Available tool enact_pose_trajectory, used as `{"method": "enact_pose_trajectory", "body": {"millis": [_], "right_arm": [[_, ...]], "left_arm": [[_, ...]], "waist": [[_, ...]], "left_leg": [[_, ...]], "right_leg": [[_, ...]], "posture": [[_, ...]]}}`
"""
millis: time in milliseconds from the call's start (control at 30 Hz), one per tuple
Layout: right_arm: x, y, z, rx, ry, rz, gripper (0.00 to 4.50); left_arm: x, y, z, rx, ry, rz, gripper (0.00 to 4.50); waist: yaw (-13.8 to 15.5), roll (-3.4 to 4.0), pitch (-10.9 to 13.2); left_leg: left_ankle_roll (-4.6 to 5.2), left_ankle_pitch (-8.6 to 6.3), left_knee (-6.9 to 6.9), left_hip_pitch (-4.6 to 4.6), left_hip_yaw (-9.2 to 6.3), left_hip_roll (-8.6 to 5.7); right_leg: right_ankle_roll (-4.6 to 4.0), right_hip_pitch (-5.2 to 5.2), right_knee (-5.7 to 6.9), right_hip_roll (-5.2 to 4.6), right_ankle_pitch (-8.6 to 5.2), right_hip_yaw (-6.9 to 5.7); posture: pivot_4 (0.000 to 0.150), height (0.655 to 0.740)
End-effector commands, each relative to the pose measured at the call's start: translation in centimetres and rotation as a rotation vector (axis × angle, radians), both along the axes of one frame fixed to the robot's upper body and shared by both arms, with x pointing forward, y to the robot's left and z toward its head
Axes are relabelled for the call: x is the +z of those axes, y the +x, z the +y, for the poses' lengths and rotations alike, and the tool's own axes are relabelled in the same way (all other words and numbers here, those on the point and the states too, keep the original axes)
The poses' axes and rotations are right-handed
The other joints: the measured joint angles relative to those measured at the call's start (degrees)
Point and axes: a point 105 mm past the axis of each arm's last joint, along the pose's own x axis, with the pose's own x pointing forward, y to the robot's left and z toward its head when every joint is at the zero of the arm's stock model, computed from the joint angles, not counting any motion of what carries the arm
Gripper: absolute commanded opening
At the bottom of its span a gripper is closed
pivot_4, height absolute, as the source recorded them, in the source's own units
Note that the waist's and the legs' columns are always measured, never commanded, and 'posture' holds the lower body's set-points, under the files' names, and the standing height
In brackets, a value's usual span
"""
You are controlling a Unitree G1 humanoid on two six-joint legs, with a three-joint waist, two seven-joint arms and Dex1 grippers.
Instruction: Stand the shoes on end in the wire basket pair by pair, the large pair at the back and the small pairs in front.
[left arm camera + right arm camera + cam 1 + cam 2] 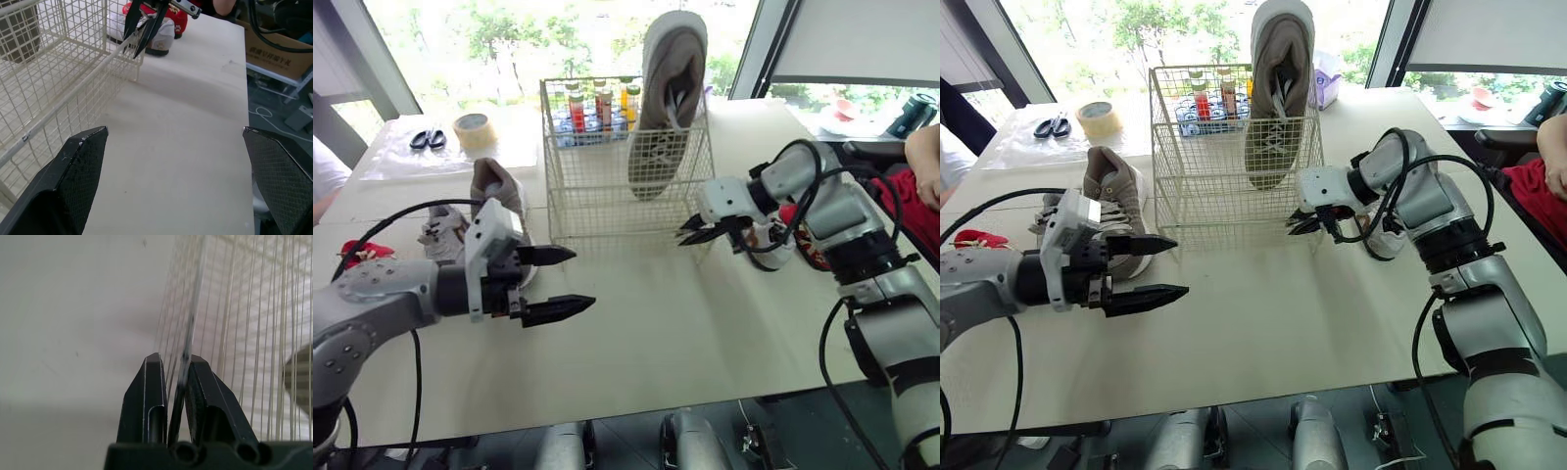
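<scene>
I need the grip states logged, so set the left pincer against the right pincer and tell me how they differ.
The left pincer is open, its fingers wide apart; the right pincer is shut on a wire at the front right corner of the wire basket. The left pincer holds nothing and is over the bare table near the basket's front left; the right pincer touches the basket. Both have two black fingers.

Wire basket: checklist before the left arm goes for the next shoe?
1. Right gripper shut on wire basket corner wire: ok.
2. Left gripper open, empty: ok.
3. First large shoe on end in basket: ok.
4. Second large shoe in basket: not ok, on the table beside the left gripper.
5. Small shoes in basket: not ok, none inside.
6. Grip firm enough to steady basket: cannot tell.
</scene>
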Motion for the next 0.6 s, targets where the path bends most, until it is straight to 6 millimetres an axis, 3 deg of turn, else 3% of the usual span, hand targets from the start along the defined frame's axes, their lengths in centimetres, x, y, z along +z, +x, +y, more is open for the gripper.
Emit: {"method": "enact_pose_trajectory", "body": {"millis": [33, 600], "right_arm": [[1.3, -1.1, 1.1, 0.077, 0.052, -0.037, 0.61], [0.3, -2.2, 1.7, 0.153, 0.03, -0.029, 0.61]], "left_arm": [[0.7, 0.2, -0.2, -0.007, -0.01, -0.043, 4.5], [0.6, 0.7, -0.5, 0.012, -0.019, -0.055, 4.5]], "waist": [[0.1, 0.0, 0.0], [0.0, 0.0, 0.0]], "left_leg": [[0.0, 0.0, 0.0, 0.0, 0.0, 0.0], [0.0, 0.0, 0.0, 0.0, 0.0, 0.0]], "right_leg": [[0.0, 0.0, -0.01, 0.0, 0.0, 0.0], [0.0, 0.0, 0.0, 0.0, 0.0, 0.0]], "posture": [[0.15, 0.6675], [0.15, 0.6675]]}}
